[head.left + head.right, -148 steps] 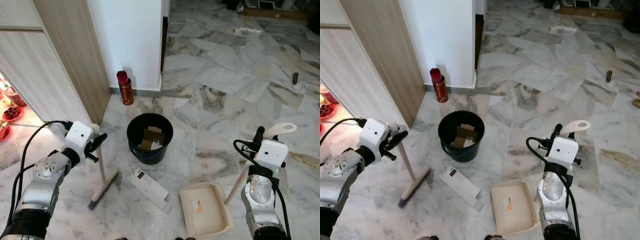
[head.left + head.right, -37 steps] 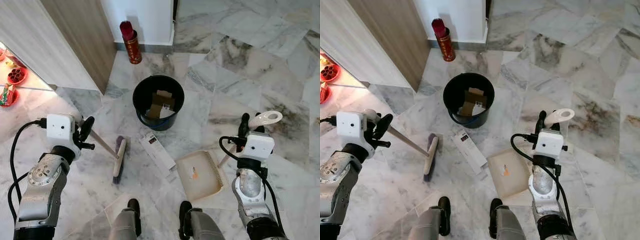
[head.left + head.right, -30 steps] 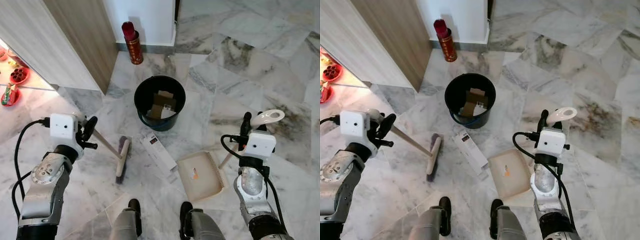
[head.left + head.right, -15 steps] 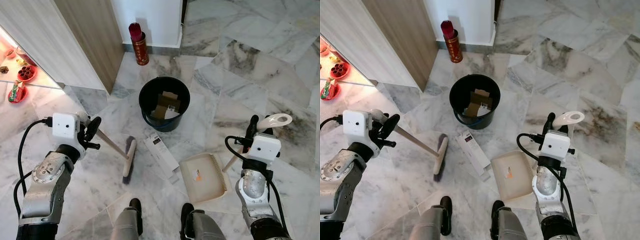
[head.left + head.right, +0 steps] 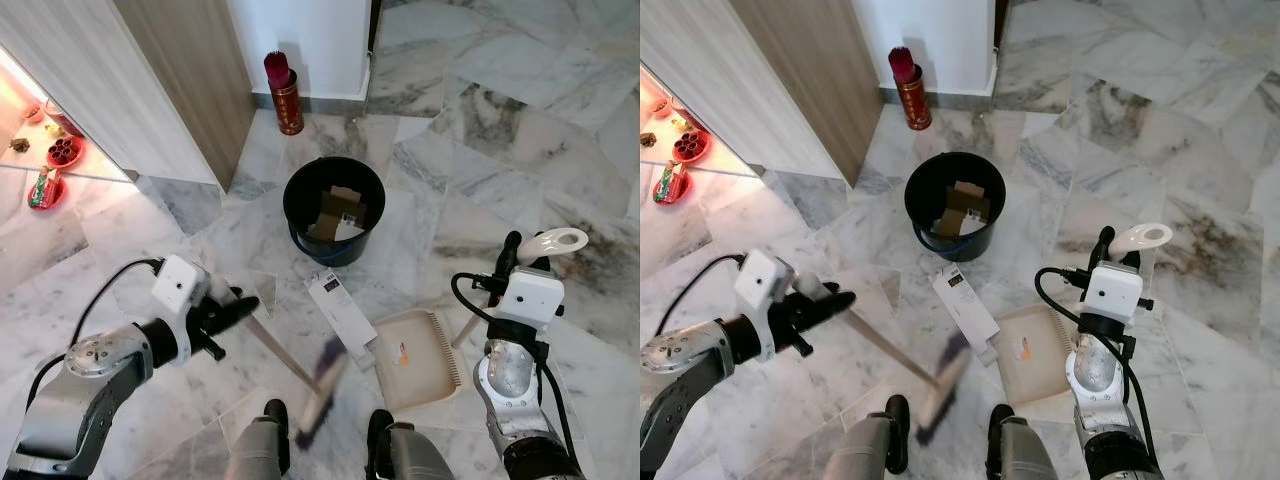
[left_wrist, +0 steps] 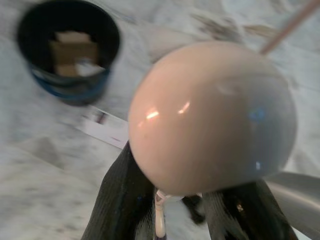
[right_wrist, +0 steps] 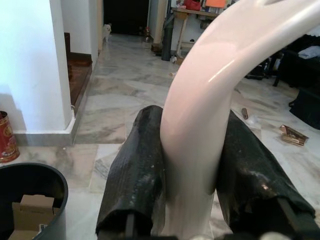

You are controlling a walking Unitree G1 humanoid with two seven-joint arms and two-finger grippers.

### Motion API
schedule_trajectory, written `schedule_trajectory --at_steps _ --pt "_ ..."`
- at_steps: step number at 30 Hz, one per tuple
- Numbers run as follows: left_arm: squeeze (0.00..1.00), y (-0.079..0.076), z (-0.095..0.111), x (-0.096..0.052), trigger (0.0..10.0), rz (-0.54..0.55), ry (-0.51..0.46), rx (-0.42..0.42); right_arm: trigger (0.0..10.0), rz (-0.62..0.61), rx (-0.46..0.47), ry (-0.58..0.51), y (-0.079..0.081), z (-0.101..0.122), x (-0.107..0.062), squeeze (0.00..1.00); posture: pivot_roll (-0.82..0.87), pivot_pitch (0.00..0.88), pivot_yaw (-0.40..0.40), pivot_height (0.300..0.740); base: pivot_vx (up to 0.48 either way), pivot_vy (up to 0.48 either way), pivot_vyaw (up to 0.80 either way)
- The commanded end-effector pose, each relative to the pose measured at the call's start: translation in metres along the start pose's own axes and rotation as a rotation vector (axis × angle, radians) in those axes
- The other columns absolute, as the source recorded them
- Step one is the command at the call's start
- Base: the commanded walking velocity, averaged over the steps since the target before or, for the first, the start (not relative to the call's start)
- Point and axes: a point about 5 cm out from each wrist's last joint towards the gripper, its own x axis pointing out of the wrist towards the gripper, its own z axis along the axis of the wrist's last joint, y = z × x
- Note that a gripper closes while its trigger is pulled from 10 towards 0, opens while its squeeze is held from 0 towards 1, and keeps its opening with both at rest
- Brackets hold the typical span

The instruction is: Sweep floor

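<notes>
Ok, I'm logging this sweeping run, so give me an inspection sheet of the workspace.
Surface: marble floor, veined.
Job's things: broom, head blurred, beside white flat box; cream dustpan on floor by the box.
Clutter: black bucket holding cardboard; red tin by wall.
Grippers: left gripper shut on broom handle; right gripper shut on dustpan handle.
Cables: black cable looped at right wrist.
Surroundings: wooden cabinet; robot's feet.
</notes>
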Motion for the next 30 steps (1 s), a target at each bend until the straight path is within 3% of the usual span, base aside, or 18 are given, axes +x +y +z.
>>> schedule_trajectory --at_steps 1,7,11,13,17,25,30 --pt "0.0 -0.005 -0.009 -0.003 10.0 -0.046 0.061 -0.04 10.0 -0.002 -0.043 0.065 -0.005 -0.013 -0.011 0.0 0.24 0.349 0.088 0.74 0.0 0.0 0.0" --pt "0.0 0.0 0.007 -0.004 10.0 -0.026 0.007 -0.032 10.0 -0.004 -0.041 0.067 -0.004 -0.013 -0.011 0.0 0.24 0.348 0.088 0.74 0.0 0.0 0.0" --pt "0.0 0.013 0.007 -0.016 10.0 0.029 0.102 0.074 10.0 -0.002 -0.041 0.072 -0.004 -0.014 -0.012 0.0 0.24 0.348 0.087 0.74 0.0 0.0 0.0" --pt "0.0 0.031 0.003 -0.027 10.0 0.137 0.218 0.187 10.0 0.002 -0.041 0.078 -0.003 -0.015 -0.013 0.0 0.25 0.349 0.089 0.74 0.0 0.0 0.0" --pt "0.0 0.045 0.001 -0.03 10.0 0.238 0.26 0.231 10.0 0.004 -0.039 0.08 -0.002 -0.015 -0.013 0.0 0.24 0.348 0.088 0.74 0.0 0.0 0.0" --pt "0.0 0.067 0.019 -0.024 10.0 0.476 0.152 0.291 10.0 0.009 -0.034 0.078 -0.001 -0.015 -0.012 0.0 0.23 0.353 0.084 0.74 0.0 0.0 0.0" --pt "0.0 0.073 0.023 -0.024 10.0 0.517 0.136 0.303 10.0 0.009 -0.037 0.077 -0.002 -0.015 -0.013 0.0 0.23 0.351 0.084 0.74 0.0 0.0 0.0"
